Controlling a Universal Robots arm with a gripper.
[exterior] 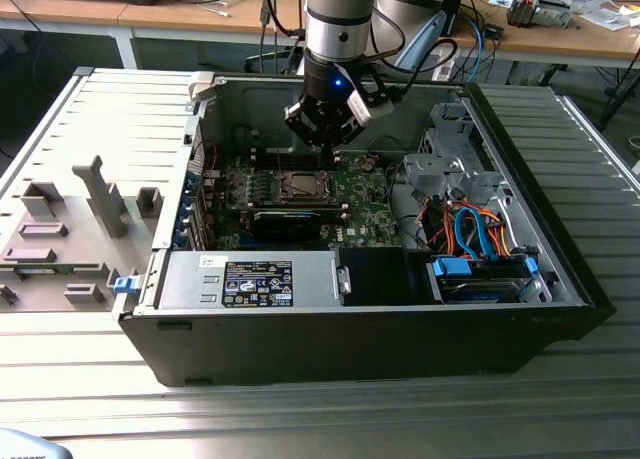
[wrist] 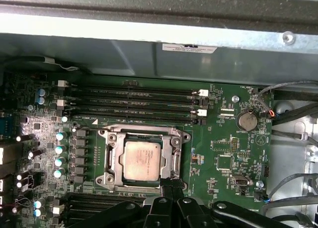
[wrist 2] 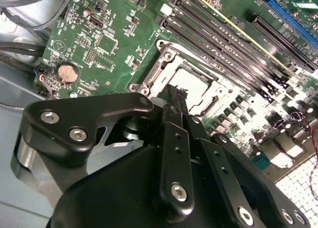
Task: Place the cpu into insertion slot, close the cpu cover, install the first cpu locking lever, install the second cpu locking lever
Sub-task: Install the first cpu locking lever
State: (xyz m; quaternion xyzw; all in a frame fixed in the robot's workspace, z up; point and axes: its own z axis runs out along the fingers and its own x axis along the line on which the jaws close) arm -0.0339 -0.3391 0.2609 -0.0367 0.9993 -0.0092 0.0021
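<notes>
The cpu [wrist: 141, 161] lies flat in the insertion slot [wrist: 107, 181] on the green motherboard [wrist: 223, 138], its silver-grey top showing. Around it the cpu cover [wrist: 110, 156], a silver frame, lies down flat on the socket. My gripper [wrist: 169, 182] is shut, its black fingers pressed together with the tips at the socket's edge, by one corner of the frame. The second wrist view shows the same: the gripper [wrist 2: 175, 94] tips touch the rim beside the cpu [wrist 2: 191, 84] and the cover [wrist 2: 161, 64]. In the exterior view the gripper [exterior: 331, 157] hangs just behind the socket [exterior: 298, 186].
Long black memory slots [wrist: 139, 101] run beside the socket, and a coin battery [wrist: 246, 120] sits nearby. Inside the case stand a black card [exterior: 285, 219], a power supply [exterior: 250, 279] and a drive cage with orange and blue cables [exterior: 470, 229]. The case walls [exterior: 205, 129] enclose the board.
</notes>
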